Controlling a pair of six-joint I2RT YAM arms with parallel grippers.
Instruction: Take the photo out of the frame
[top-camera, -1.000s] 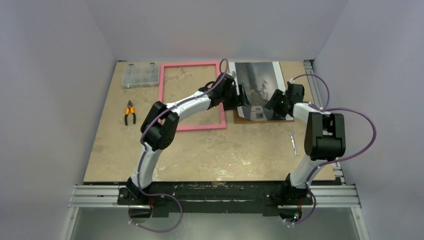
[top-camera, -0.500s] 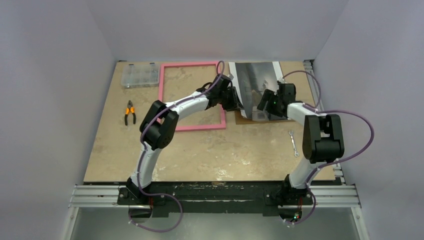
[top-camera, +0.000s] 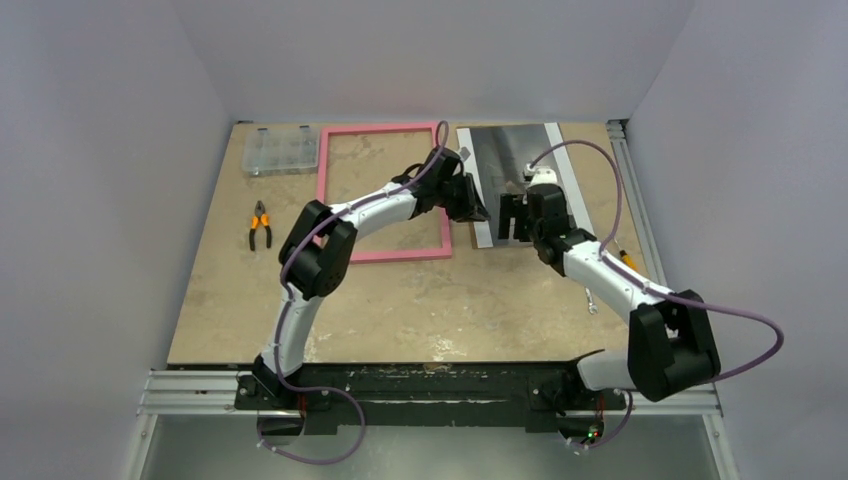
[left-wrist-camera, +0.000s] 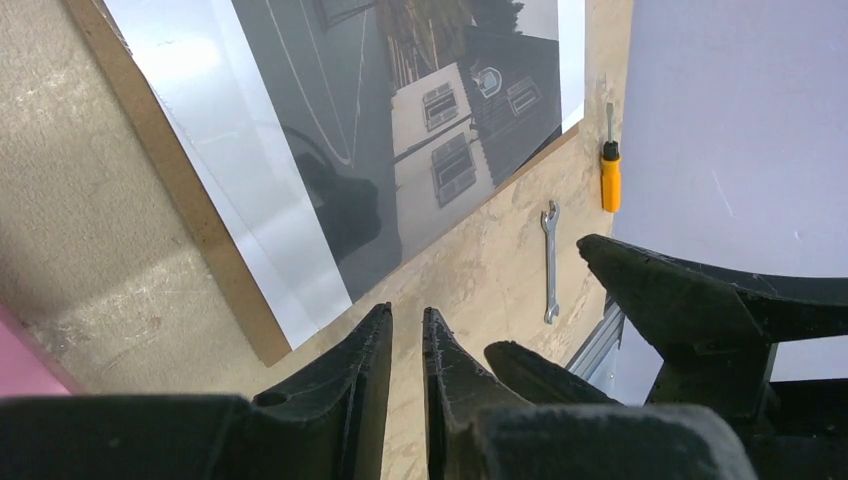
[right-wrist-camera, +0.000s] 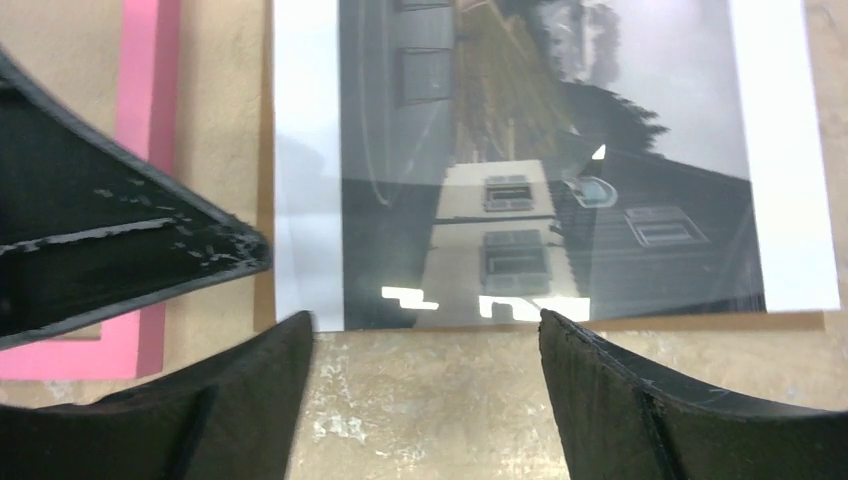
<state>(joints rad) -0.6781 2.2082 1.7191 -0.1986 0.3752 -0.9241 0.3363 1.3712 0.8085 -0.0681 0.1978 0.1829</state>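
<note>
Beige table (top-camera: 400, 300), grey walls. The photo (top-camera: 505, 150) lies flat on a brown backing board (left-wrist-camera: 214, 235) at 1 o'clock, just right of the pink frame (top-camera: 400, 254). Its long axis seemingly runs 12 to 6, with white bands at 3 and 9. The left gripper (left-wrist-camera: 407, 315) is nearly closed and empty. The right gripper (right-wrist-camera: 422, 325) is spread above the photo's near edge. Lifting likely needs a pinch on the print alone, leaving the board down.

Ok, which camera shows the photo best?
The right wrist view: the photo fills it, with both white bands and the house scene sharp. The top external view shows it small, washed by glare, partly behind the right gripper. The left wrist view catches it slanted and cropped.
</note>
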